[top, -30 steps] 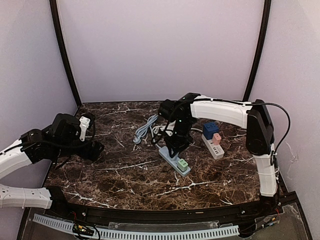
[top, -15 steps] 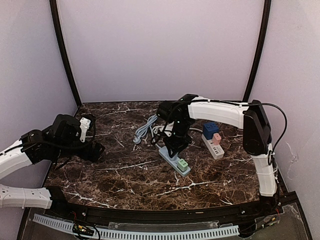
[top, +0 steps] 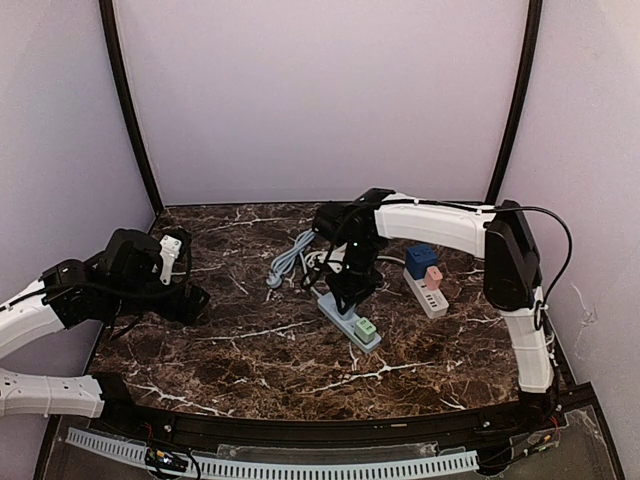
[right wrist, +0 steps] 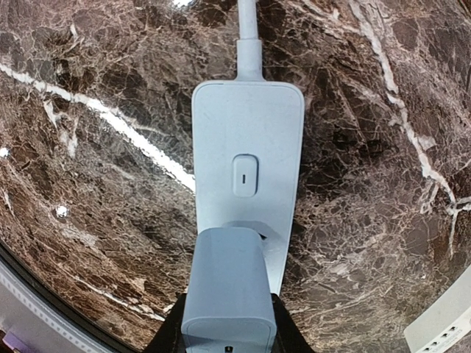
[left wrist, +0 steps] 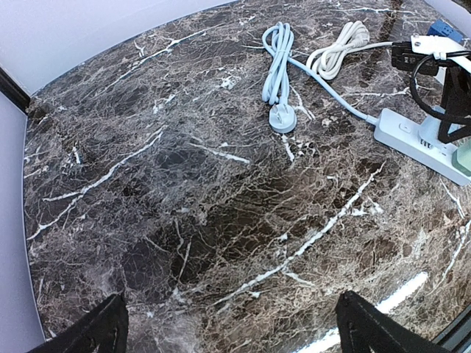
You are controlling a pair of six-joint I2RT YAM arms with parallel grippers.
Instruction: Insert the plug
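Open passage is offered over the dark marble counter point(top: 250, 350) in front of and to the left of the pale blue plastic power strip point(top: 345, 318). Behind that strip, the way is blocked by a coiled pale blue cable point(left wrist: 278, 66) and a bundled white cable point(left wrist: 338, 48). To its right, a white power strip point(top: 430, 298) carrying blue point(top: 420, 259) and pink cube plugs point(top: 434, 276) is set near. Directly above it, room is taken by the right end effector point(top: 350, 298), clamped on a pale blue rectangular adapter point(right wrist: 228, 294). Its near end is occupied by a green plug point(top: 366, 327).

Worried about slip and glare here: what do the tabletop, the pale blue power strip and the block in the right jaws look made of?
Tabletop: polished dark brown stone or a marble-look laminate; white veins, bright light reflections.
Power strip: smooth matte moulded plastic, likely; even colour, rounded corners.
Block: same-looking matte plastic, soft sheen, rounded edges.
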